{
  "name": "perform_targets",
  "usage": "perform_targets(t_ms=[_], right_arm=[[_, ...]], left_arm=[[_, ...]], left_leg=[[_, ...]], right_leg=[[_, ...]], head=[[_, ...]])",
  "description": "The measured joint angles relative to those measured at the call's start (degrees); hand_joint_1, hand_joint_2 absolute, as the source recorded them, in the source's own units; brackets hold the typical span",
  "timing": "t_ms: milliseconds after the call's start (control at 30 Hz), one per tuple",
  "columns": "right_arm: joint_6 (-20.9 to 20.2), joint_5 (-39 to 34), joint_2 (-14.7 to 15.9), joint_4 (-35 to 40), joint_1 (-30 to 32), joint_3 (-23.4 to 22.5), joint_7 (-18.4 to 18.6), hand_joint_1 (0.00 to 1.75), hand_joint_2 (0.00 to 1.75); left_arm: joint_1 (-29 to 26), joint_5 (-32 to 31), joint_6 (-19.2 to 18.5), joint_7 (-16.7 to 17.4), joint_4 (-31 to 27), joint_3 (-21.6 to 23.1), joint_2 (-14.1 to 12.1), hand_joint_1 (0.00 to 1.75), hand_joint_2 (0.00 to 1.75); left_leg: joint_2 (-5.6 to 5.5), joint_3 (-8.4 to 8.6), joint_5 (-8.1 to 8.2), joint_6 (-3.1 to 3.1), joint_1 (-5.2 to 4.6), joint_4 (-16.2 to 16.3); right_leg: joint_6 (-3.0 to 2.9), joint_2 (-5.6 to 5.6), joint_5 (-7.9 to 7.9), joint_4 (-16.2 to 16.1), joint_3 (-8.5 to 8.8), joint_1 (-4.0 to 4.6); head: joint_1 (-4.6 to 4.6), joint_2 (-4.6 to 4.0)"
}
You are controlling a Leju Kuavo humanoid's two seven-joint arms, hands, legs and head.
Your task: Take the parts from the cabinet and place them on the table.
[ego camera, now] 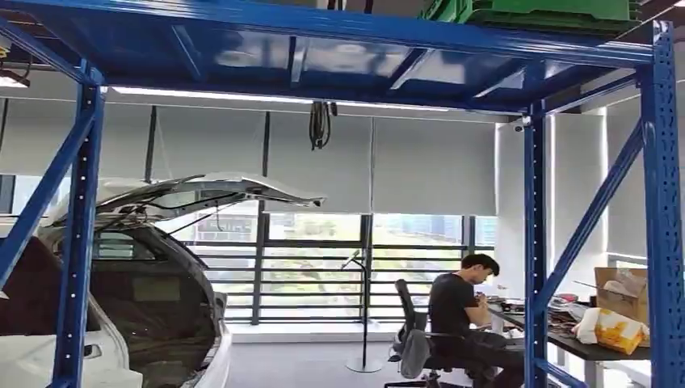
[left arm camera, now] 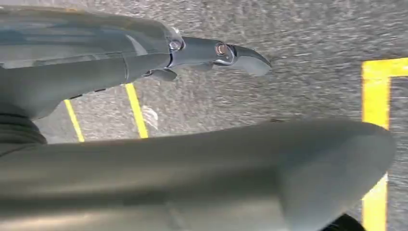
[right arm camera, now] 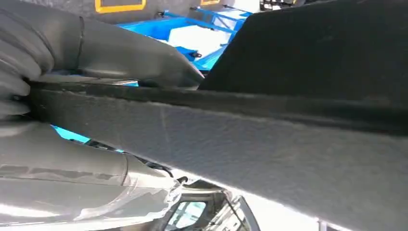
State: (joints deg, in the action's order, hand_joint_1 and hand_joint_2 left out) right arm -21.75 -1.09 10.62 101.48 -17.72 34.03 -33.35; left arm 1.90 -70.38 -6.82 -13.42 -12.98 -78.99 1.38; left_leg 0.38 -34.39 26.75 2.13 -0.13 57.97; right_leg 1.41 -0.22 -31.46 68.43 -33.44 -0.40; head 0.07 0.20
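In the right wrist view my right hand (right arm camera: 72,53) grips a flat dark grey part (right arm camera: 269,144) with a felt-like surface. The thumb lies on one face and the fingers (right arm camera: 82,187) on the other, and the part runs on past the frame's edge. In the left wrist view my left hand (left arm camera: 96,72) hangs over a grey floor (left arm camera: 308,82) marked with yellow lines. Its thumb (left arm camera: 250,168) and one outstretched finger (left arm camera: 216,50) are apart, with nothing between them.
A blue steel rack (ego camera: 533,242) frames the head view, with a green crate (ego camera: 549,12) on its top shelf. A white car (ego camera: 145,307) with its hatch raised stands at the left. A person (ego camera: 456,315) sits at a cluttered table (ego camera: 582,346) on the right, beside a cardboard box (ego camera: 622,291).
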Motion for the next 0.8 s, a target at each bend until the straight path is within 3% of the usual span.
perform_targets(t_ms=[33, 67, 100, 133, 200, 233, 267, 300, 333, 367, 400, 433, 467, 500, 533, 567, 600, 667, 733, 767, 800], right_arm=[[-0.11, 0.00, -0.06, 0.04, -0.34, 0.04, -0.02, 1.75, 1.75], [-0.22, 0.00, -0.09, 0.33, -0.66, 0.07, -0.02, 1.75, 1.75], [-0.35, 0.00, -0.13, 0.61, -1.06, 0.07, -0.02, 1.75, 1.75], [-0.37, -0.02, -0.22, 0.66, -1.28, 0.07, -0.02, 1.75, 1.75], [-0.46, 0.00, -0.24, 0.68, -1.31, 0.07, 0.00, 1.75, 1.75], [-0.57, -0.04, -0.31, 0.66, -1.34, 0.11, 0.02, 1.75, 1.75], [-0.66, -0.13, -0.44, 0.68, -1.38, 0.11, 0.04, 1.75, 1.75], [-0.85, -0.50, -0.50, 0.68, -1.32, 0.11, 0.09, 1.75, 1.75], [-1.01, -0.74, -0.52, 0.68, -1.28, 0.11, 0.20, 1.75, 1.75], [-1.09, -0.96, -0.52, 0.66, -1.24, 0.11, 0.22, 1.75, 1.75], [-1.18, -1.29, -0.52, 0.61, -1.16, 0.11, 0.22, 1.75, 1.75], [-1.33, -1.64, -0.50, 0.57, -1.11, 0.11, 0.24, 1.75, 1.75], [-1.55, -2.01, -0.50, 0.52, -1.10, 0.11, 0.31, 1.75, 1.75], [-1.71, -2.30, -0.50, 0.50, -1.11, 0.09, 0.33, 1.75, 1.75], [-1.77, -2.60, -0.50, 0.50, -1.12, 0.09, 0.35, 1.75, 1.75], [-1.88, -2.84, -0.50, 0.50, -1.20, 0.02, 0.35, 1.75, 1.75], [-1.95, -2.95, -0.52, 0.50, -1.33, 0.00, 0.42, 1.75, 1.75], [-2.03, -3.15, -0.50, 0.55, -1.30, -0.07, 0.44, 1.75, 1.75], [-2.21, -3.26, -0.46, 0.55, -1.17, -0.28, 0.50, 1.75, 1.75], [-2.25, -3.32, -0.46, 0.57, -1.26, -0.35, 0.50, 1.75, 1.75], [-2.25, -3.43, -0.46, 0.57, -1.28, -0.42, 0.50, 1.75, 1.75]], left_arm=[[0.05, 0.00, -0.07, 0.00, 0.00, 0.02, 0.02, 0.00, 0.00], [0.06, -0.04, -0.22, -0.02, 0.00, 0.02, 0.18, 0.00, 0.00], [0.01, -0.07, -0.35, -0.15, 0.00, 0.00, 0.17, 0.00, 0.00], [0.09, -0.09, -0.53, -0.24, 0.00, 0.02, 0.17, 0.00, 0.00], [0.07, -0.35, -0.66, -0.46, 0.00, 0.02, 0.17, 0.00, 0.00], [0.09, -0.42, -0.68, -0.57, 0.00, 0.02, 0.17, 0.00, 0.00], [-0.04, -0.42, -0.81, -0.72, 0.02, 0.02, 0.26, 0.00, 0.00], [-0.07, -0.44, -0.85, -0.81, 0.00, 0.02, 0.31, 0.00, 0.00], [-0.03, -0.42, -0.79, -0.85, 0.00, 0.02, 0.31, 0.00, 0.00], [0.00, -0.42, -0.74, -0.92, 0.02, 0.02, 0.31, 0.00, 0.00], [0.01, -0.42, -0.68, -0.94, 0.02, 0.02, 0.31, 0.00, 0.00], [-0.01, -0.39, -0.59, -0.96, 0.00, 0.02, 0.31, 0.00, 0.00], [-0.04, -0.31, -0.55, -1.01, 0.00, 0.02, 0.28, 0.00, 0.00], [-0.04, -0.26, -0.52, -1.01, 0.00, 0.02, 0.28, 0.00, 0.00], [-0.03, -0.22, -0.48, -1.03, 0.00, 0.02, 0.28, 0.00, 0.00], [-0.05, 0.00, -0.46, -1.05, 0.00, 0.02, 0.31, 0.00, 0.00], [-0.04, 0.04, -0.46, -1.07, 0.00, 0.00, 0.31, 0.00, 0.00], [0.00, 0.07, -0.46, -1.07, 0.00, -0.05, 0.31, 0.00, 0.00], [0.06, 0.07, -0.46, -1.11, 0.00, -0.05, 0.44, 0.00, 0.00], [0.03, 0.07, -0.46, -1.16, 0.00, -0.05, 0.44, 0.00, 0.00], [-0.03, 0.07, -0.46, -1.20, 0.00, -0.05, 0.44, 0.00, 0.00]], left_leg=[[-0.01, -0.36, -0.46, -0.02, -0.04, 0.01], [-0.09, -0.66, -0.84, -0.28, -0.33, 0.10], [-0.05, -0.89, -1.51, -0.65, -0.26, 0.04], [-0.03, -1.17, -2.09, -0.94, -0.02, -0.14], [-0.07, -1.64, -2.84, -1.60, 0.08, -0.32], [-0.16, -2.05, -1.58, -1.84, 0.18, 0.24], [-0.19, -2.49, 0.98, -2.14, 0.30, 1.73], [-0.18, -3.65, 4.99, -2.43, 0.55, 5.70], [-0.19, -4.77, 7.88, -2.70, 0.63, 9.94], [-0.18, -5.76, 9.35, -2.97, 0.66, 13.90], [-0.18, -6.07, 9.02, -3.12, 0.75, 16.60], [-0.18, -5.34, 7.53, -3.28, 0.88, 16.76], [-0.19, -3.57, 5.21, -3.42, 1.06, 14.69], [-0.30, -0.62, 3.28, -3.53, 1.23, 10.48], [-1.10, 2.92, 2.48, -3.61, 1.44, 5.06], [-2.84, 5.74, 3.01, -3.57, 1.72, 1.06], [-3.11, 6.17, 3.79, -3.08, 1.68, -0.22], [-2.63, 5.83, 4.59, -2.47, 1.48, -0.68], [-1.53, 5.33, 4.09, -1.48, 1.87, -0.88], [-1.21, 5.18, 3.88, -1.13, 1.81, -0.88], [-0.74, 5.04, 3.70, -0.83, 1.70, -0.87]], right_leg=[[-0.86, 0.12, 0.39, -5.44, 3.91, 0.40], [-1.52, 0.18, -0.41, -10.53, 7.50, 1.04], [-1.56, 0.14, -1.10, -13.24, 8.55, 0.90], [-1.57, 0.25, -0.77, -13.25, 8.21, 1.25], [-2.13, 0.17, -0.26, -14.08, 7.77, 1.33], [-2.66, -0.30, 0.57, -14.25, 7.34, 0.92], [-3.09, -0.24, 0.98, -14.24, 6.80, 0.86], [-3.23, -0.26, 1.58, -14.19, 6.06, 0.88], [-3.23, -0.30, 2.08, -14.16, 5.45, 0.90], [-3.22, -0.40, 2.56, -14.13, 4.77, 0.91], [-3.04, -0.16, 3.12, -14.08, 4.08, 0.89], [-2.89, 0.01, 3.54, -14.00, 3.48, 0.84], [-2.69, 0.17, 3.90, -13.78, 2.77, 0.80], [-2.43, 0.48, 4.15, -13.43, 2.16, 0.69], [-2.27, 0.67, 4.23, -12.83, 1.63, 0.65], [-2.07, 0.86, 4.14, -12.14, 0.80, 0.84], [-1.77, 1.29, 4.32, -11.41, 0.23, 0.94], [-0.89, 2.03, 4.95, -10.92, -0.75, 0.88], [-0.31, 2.45, 4.74, -10.36, -1.55, 0.69], [0.04, 1.76, 3.03, -8.69, -2.25, 0.76], [0.36, 1.25, 0.49, -4.88, -3.67, 0.58]], head=[[0.02, 0.00], [0.02, 0.00], [0.07, 0.00], [0.04, 0.00], [0.04, 0.00], [0.04, 0.00], [0.07, 0.02], [0.05, 0.00], [0.04, 0.00], [0.07, 0.00], [0.04, 0.00], [0.06, 0.00], [0.07, 0.00], [0.04, 0.00], [0.04, 0.00], [0.04, 0.00], [0.02, 0.00], [0.04, 0.00], [0.04, 0.00], [0.02, 0.00], [0.02, 0.00]])
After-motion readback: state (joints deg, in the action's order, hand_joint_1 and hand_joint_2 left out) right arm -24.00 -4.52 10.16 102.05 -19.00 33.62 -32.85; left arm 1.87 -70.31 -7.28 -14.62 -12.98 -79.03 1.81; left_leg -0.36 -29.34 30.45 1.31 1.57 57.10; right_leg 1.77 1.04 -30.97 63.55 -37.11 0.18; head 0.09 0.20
